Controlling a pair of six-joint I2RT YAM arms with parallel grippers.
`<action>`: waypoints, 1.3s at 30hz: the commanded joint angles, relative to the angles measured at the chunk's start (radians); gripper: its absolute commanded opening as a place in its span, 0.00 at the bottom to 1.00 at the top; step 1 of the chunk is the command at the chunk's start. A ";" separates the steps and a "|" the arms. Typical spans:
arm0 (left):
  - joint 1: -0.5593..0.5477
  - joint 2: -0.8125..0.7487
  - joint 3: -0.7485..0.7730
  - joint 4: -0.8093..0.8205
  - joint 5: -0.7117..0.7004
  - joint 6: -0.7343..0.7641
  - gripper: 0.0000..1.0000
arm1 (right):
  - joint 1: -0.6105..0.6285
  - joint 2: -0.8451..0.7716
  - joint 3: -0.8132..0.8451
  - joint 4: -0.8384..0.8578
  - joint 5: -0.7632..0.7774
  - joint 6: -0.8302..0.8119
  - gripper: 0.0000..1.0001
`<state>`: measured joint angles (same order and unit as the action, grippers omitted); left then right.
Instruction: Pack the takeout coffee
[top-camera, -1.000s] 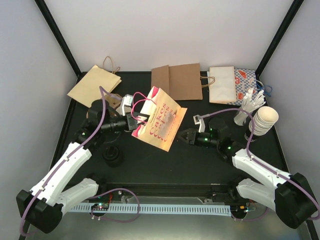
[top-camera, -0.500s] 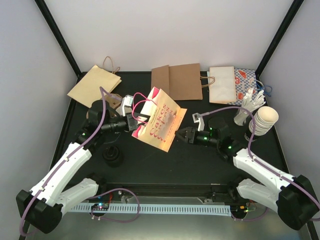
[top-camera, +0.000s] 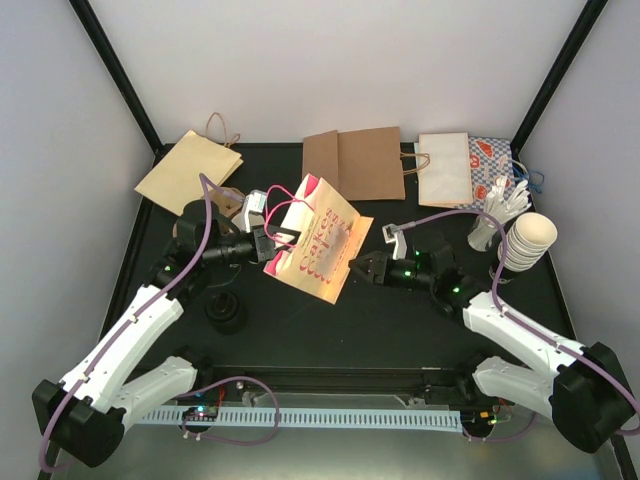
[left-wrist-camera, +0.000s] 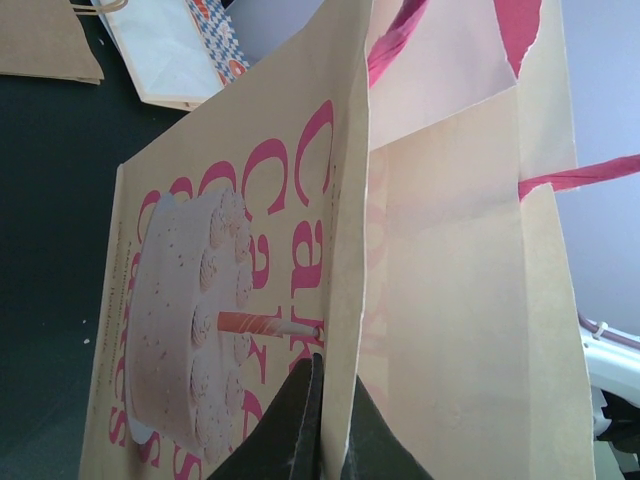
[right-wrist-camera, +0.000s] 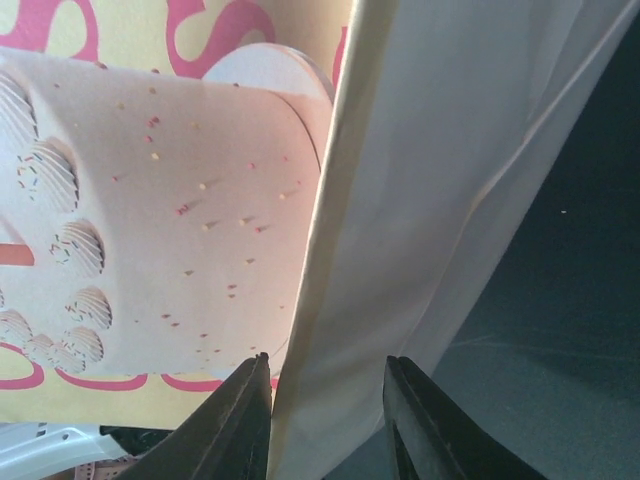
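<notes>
A cream paper bag with pink cake print (top-camera: 320, 245) hangs tilted above the mat's middle. My left gripper (top-camera: 283, 238) is shut on its upper rim; in the left wrist view the fingers (left-wrist-camera: 300, 425) pinch the bag's edge (left-wrist-camera: 345, 250). My right gripper (top-camera: 352, 268) is open at the bag's lower right corner, and its fingers (right-wrist-camera: 240, 420) straddle the folded side edge (right-wrist-camera: 330, 250). I cannot pick out the takeout coffee. A small cream shape (top-camera: 230, 203) peeks from behind the left arm, too hidden to tell what it is.
Flat bags lie along the back: tan (top-camera: 188, 168), brown (top-camera: 352, 162), white (top-camera: 443, 168) and a patterned one (top-camera: 492, 160). A stack of nested cream cups (top-camera: 528, 240) and white cutlery (top-camera: 497, 210) stand at the right. Black lids (top-camera: 225, 315) sit beside the left arm.
My right gripper has barely moved; its fingers straddle the bag's corner. The left gripper and the bag have stayed put.
</notes>
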<state>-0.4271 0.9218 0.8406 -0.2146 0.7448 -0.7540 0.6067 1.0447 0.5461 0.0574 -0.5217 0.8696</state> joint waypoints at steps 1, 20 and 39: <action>-0.007 -0.018 0.003 0.038 0.012 -0.007 0.01 | 0.007 0.003 0.033 0.000 0.018 -0.013 0.34; -0.010 -0.013 0.005 0.043 0.007 -0.007 0.01 | 0.008 0.024 0.048 -0.054 0.011 -0.014 0.28; -0.004 -0.020 0.025 -0.004 -0.023 0.028 0.02 | 0.006 -0.051 0.012 -0.152 0.055 -0.041 0.01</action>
<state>-0.4335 0.9218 0.8402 -0.2142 0.7437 -0.7517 0.6094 1.0531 0.5758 -0.0647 -0.4911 0.8436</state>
